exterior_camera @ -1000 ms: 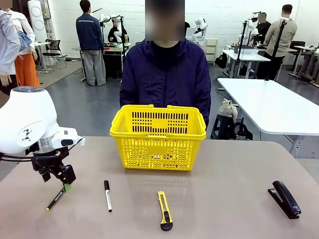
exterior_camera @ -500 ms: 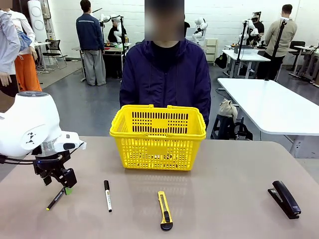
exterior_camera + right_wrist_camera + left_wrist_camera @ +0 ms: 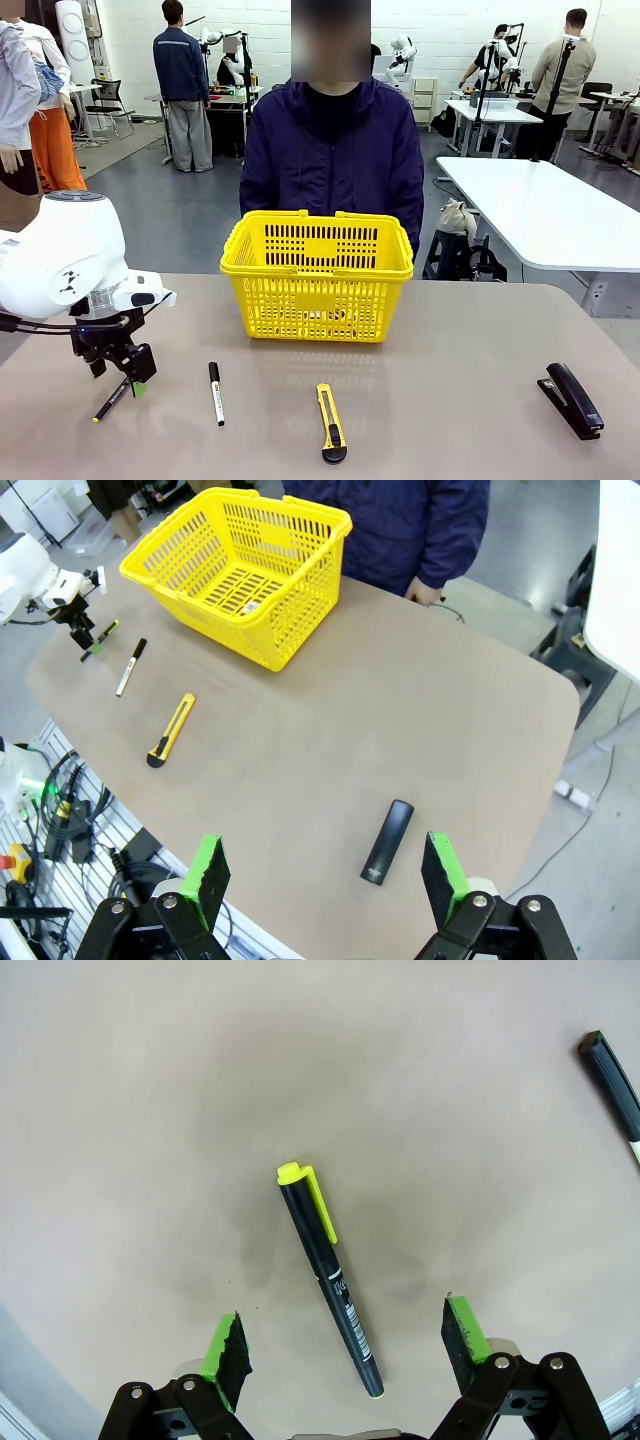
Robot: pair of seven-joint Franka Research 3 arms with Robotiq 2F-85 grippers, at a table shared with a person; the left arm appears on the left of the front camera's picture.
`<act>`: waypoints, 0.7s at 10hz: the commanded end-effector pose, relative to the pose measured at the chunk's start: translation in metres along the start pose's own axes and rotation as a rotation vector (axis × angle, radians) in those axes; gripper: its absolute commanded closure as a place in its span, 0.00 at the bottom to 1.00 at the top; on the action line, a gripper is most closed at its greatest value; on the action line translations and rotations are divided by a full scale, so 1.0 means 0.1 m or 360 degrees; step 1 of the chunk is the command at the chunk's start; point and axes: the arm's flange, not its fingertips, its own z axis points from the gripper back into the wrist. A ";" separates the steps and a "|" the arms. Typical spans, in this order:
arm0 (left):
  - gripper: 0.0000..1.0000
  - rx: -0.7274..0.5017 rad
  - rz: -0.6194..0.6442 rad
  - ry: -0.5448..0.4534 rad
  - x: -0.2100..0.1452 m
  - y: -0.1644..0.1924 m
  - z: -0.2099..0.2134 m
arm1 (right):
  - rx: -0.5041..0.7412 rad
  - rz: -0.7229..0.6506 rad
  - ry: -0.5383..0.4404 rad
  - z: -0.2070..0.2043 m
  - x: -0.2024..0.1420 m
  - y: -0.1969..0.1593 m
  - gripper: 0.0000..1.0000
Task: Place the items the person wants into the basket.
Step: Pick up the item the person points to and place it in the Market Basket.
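Left claw hangs low at the near left corner of the surface, jaws spread wide and gripping nothing. The slim black pen lies flat right below it, so this looks like the line-up for a pick, with no contact yet. The yellow basket sits at the far middle, just in front of the person. The black stapler is out at the near right, well apart from the basket, so I judge the job early: pen and stapler both remain to be carried over. The white marker and the utility knife lie between them, untouched. The left wrist view gives what the front cannot: the pen lies on a slant between the green pads, clear of both, with its clip end pointing away. In the right wrist view the right claw rides high, jaws fully released and empty, looking down on the stapler. That view also looks into the basket, where something small rests on the floor, too tiny to name.
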 end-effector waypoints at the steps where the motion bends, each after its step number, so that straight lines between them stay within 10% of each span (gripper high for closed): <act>1: 0.00 0.0019 -0.0009 -0.0006 0.04 0.04 -0.03 | -0.0039 -0.0017 0.0030 -0.02 0.01 0.00 0.00; 7: 0.00 0.0023 -0.0011 0.0004 0.06 0.05 -0.08 | -0.0039 -0.0017 0.0030 -0.02 0.01 0.00 0.00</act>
